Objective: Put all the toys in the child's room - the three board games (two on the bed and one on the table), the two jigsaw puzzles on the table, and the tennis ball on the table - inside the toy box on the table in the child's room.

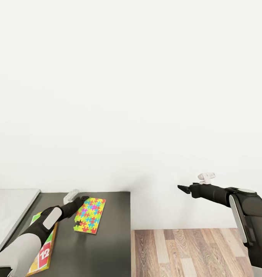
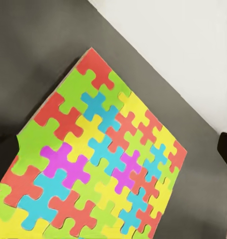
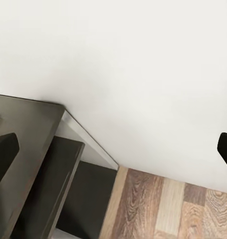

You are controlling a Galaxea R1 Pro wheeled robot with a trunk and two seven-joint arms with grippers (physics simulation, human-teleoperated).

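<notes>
Head view: left tool (image 1: 82, 201) at the far-left corner of the puzzle (image 1: 90, 215) lying flat on the dark desk (image 1: 108, 246); its spread cannot be told. SKIP-BO box (image 1: 42, 254) lies under the left arm. Right tool (image 1: 183, 189) hangs over the floor (image 1: 192, 254), fingers spread.

The left arm (image 1: 38, 227) hides much of the SKIP-BO box (image 1: 43, 254), which the head view's edge cuts off at seven o'clock, the left gripper's (image 1: 84, 199) jaw state is unreadable against the jigsaw puzzle (image 1: 90, 214), and the wrist view crops that puzzle.
</notes>
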